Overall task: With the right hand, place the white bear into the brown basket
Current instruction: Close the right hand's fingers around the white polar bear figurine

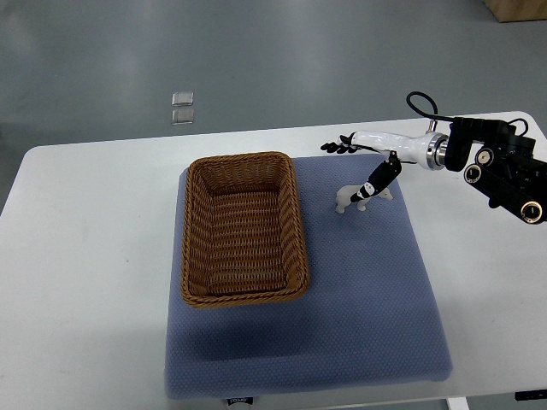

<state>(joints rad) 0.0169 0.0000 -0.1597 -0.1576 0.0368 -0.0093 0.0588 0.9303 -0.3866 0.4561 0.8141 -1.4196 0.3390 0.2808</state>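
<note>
One thumb of the right hand (pixel 369 162) touches the white bear (pixel 352 197), other fingers (pixel 335 145) spread, nothing held. Bear stands on the blue mat, beside the brown basket (pixel 244 229); a push could tip it.

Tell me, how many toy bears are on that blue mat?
1. The white bear stands on the blue mat, right of the brown basket, with the right hand reaching over it. The basket looks empty.
</note>
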